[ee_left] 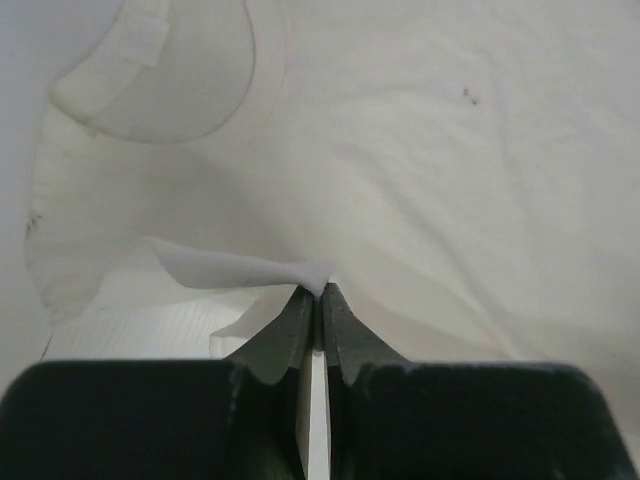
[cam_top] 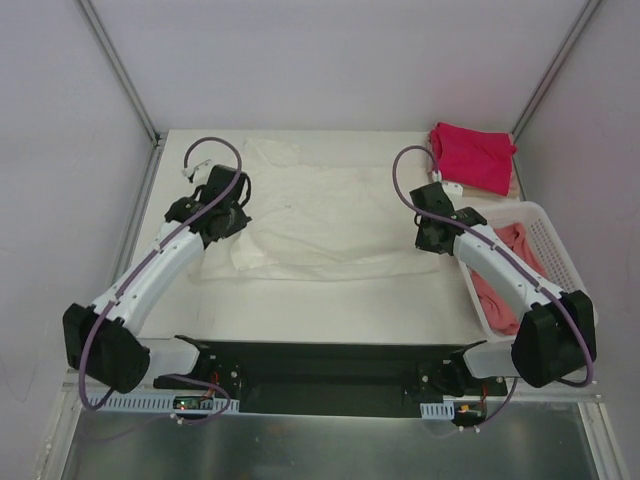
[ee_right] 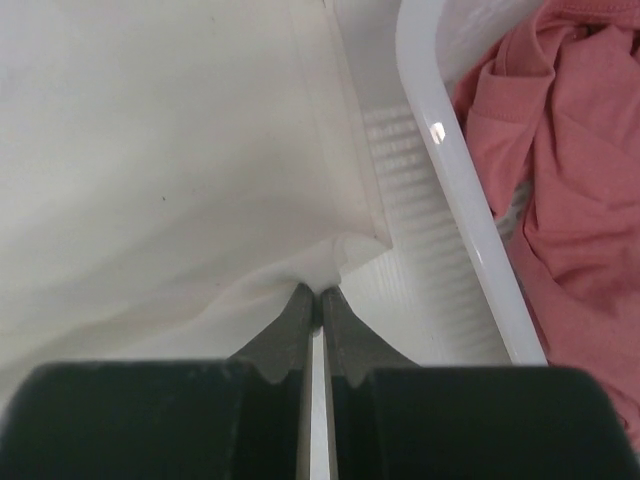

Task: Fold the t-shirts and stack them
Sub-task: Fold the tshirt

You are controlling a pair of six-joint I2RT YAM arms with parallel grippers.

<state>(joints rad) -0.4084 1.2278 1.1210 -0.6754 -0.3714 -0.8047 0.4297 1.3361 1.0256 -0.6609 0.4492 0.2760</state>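
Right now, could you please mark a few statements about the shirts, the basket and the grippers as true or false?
1. The left gripper and right gripper are each shut on the cream t-shirt. True.
2. The salmon-pink t-shirt lies spread flat on the table. False: it lies crumpled in the white basket.
3. The magenta t-shirt sits at the far right corner of the table. True.
4. The white basket stands on the left side of the table. False: it stands on the right side.
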